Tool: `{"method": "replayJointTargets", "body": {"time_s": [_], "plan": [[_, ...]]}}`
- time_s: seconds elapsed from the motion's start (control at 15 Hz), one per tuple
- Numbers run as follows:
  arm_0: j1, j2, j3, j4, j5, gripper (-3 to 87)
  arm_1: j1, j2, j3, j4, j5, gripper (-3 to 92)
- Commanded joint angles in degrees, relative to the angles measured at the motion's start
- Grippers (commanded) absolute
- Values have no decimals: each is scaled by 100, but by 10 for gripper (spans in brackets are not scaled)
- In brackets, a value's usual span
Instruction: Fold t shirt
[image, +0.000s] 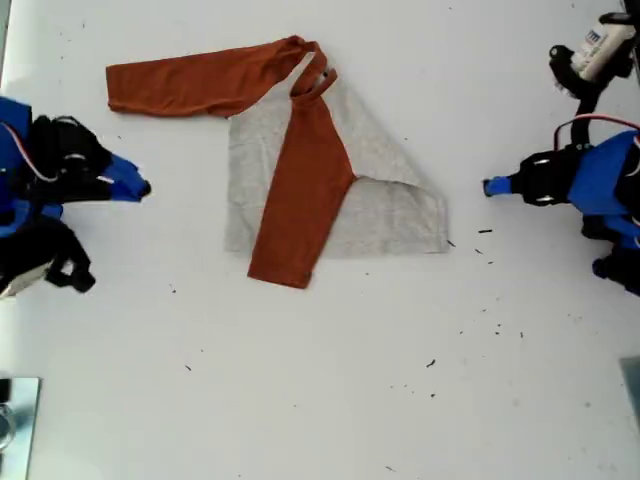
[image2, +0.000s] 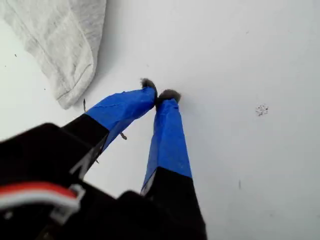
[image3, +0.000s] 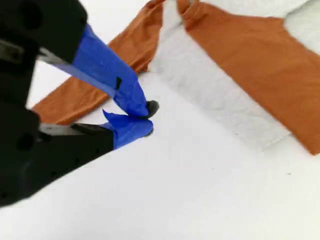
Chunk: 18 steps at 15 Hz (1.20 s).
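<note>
Start with the white table (image: 320, 400): it carries the t shirt (image: 390, 215) near its middle, a little toward the far edge in the exterior view. The shirt is only partly folded. Its grey body lies flat. One orange sleeve (image: 305, 200) is laid diagonally across it, which narrows that side. The other sleeve (image: 190, 82) is spread out toward the exterior view's left, so you will probably want to bring that one in next.

Both arms are clear of the cloth, leaving the shirt free to lie undisturbed. Your first gripper (image2: 160, 95) sits at the exterior view's right (image: 490, 187), just beside the grey hem corner (image2: 67, 95) but apart from it; its blue-taped fingers (image2: 167, 140) are pressed together at the tips and hold nothing. Your second gripper (image3: 147, 117) is moving at the exterior view's left (image: 140, 188), near the outstretched sleeve (image3: 85, 85). Its fingers are likewise closed on nothing, so you would need to open them before you reach.
</note>
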Motion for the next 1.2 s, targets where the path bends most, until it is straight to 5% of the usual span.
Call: {"method": "replayJointTargets", "body": {"time_s": [0.0,0.27,0.4,0.67,1.13], "plan": [[-1266,-844,-1582,1063,325,-2,-9,325,308,105,-114,35],[-4043,-650,-1063,721,1854,-3,-18,633,369,264,-114,35],[-4210,-1028,-1160,519,1942,231,-26,642,378,264,-123,35],[-4746,-1837,-976,35,2259,281,-18,659,378,264,-141,35],[-5537,-3349,633,-2804,2979,217,-114,659,387,308,-18,35]]}}
